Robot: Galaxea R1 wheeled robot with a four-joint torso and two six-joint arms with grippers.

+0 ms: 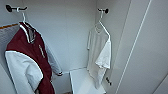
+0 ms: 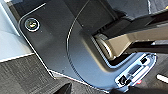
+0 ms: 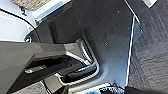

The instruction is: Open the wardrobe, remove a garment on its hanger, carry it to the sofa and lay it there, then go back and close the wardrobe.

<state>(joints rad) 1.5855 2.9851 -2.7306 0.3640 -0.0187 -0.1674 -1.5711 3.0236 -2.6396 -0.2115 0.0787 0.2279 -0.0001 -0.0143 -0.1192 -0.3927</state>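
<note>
Two garments are hanging inside the open wardrobe (image 1: 67,30) in the head view. The white T-shirt garment (image 1: 100,55) is hanging at about 2 o'clock from the frame centre, close beside the right-hand interior wall. It is hanging on the thin white hanger (image 1: 101,23), whose hook is sitting over a dark peg (image 1: 104,10) at roughly 1 o'clock. The shirt's lower hem is hanging just above a white shelf (image 1: 80,80) at 6 o'clock.

A maroon jacket (image 1: 28,62) with white sleeves is occupying the 9 o'clock region, well apart from the T-shirt. It is hanging on its own white hanger from a second dark peg (image 1: 11,8) at 10 o'clock. A white door panel (image 1: 147,50) is standing open at 3 o'clock.

In both wrist views, dark robot body parts are lying over dark grey carpet (image 2: 22,75), with a pale surface showing at one edge of each.

The left and right pincers are open, and nothing is visibly held by either.
</note>
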